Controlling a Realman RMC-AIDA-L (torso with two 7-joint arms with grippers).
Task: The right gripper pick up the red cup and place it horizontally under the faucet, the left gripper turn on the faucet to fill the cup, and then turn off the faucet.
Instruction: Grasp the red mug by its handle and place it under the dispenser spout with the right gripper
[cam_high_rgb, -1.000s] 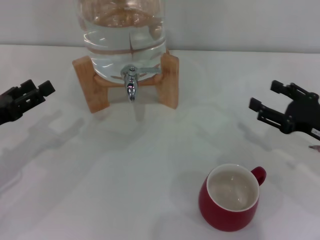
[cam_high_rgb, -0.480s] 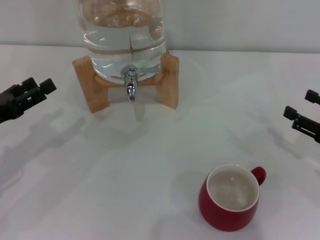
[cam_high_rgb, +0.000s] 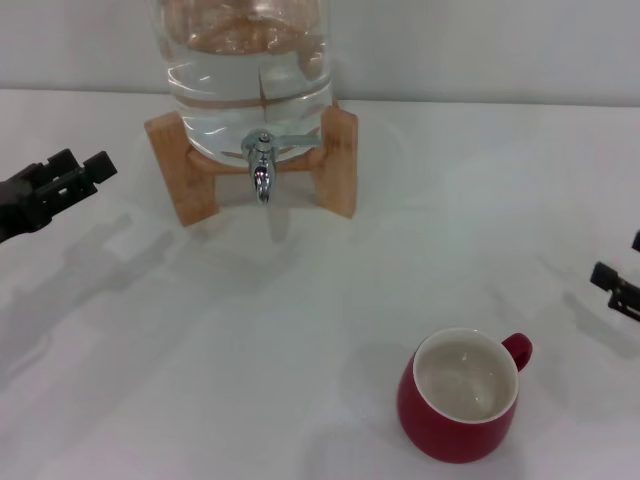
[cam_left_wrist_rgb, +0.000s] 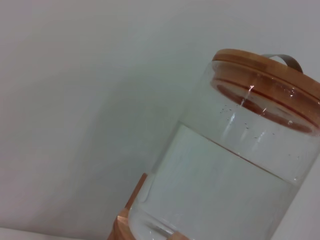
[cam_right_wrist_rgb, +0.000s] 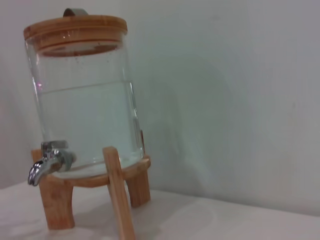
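At right edge, head view: my right gripper (cam_high_rgb: 622, 287), mostly cut off, finger state I cannot tell. Left edge: my left gripper (cam_high_rgb: 72, 177), fingers wide open, empty. White table (cam_high_rgb: 250, 340), pale wall. Lower right: red cup (cam_high_rgb: 464, 394), upright, white inside. Top centre: faucet (cam_high_rgb: 261, 170), chrome.

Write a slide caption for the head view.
Squat red ceramic mug stands apart from small chrome spigot; left gripper and right gripper sit at the edges.

Red cup (cam_high_rgb: 458, 396) upright, seemingly empty, well apart from chrome faucet (cam_high_rgb: 262, 168).
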